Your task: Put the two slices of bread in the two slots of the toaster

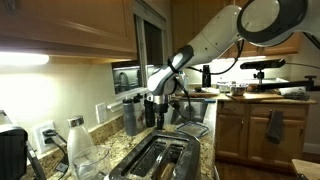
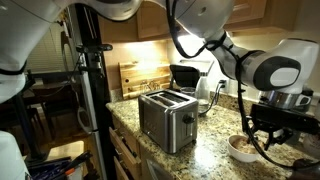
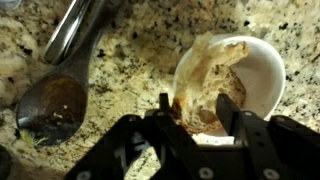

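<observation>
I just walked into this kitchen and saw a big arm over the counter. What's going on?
A robot arm holds its tool just above a white bowl on the granite counter, next to a spoon. The bowl holds what looks like bread. The tool's fingers are apart over it, and they do not grip anything. The silver toaster stands a little way off, with nothing sticking out of its top.

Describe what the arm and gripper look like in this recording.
The arm has glossy white, rounded links and a grey circular joint cap. A black cable loops along it. The Robotiq gripper is matte black with two blocky fingers. No markings are legible.
</observation>
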`<action>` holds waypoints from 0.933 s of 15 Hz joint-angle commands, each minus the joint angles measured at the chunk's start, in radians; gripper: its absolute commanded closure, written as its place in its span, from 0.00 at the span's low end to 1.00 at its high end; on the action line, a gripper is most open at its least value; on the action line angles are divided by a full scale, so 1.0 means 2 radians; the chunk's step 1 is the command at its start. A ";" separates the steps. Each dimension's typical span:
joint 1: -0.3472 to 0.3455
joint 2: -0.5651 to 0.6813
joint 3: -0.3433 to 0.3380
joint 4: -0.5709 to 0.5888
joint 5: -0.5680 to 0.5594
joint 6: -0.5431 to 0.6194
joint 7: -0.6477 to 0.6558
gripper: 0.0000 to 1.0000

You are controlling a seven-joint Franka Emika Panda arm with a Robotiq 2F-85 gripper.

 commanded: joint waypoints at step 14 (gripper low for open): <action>-0.009 -0.009 0.009 0.018 0.006 -0.020 -0.005 0.91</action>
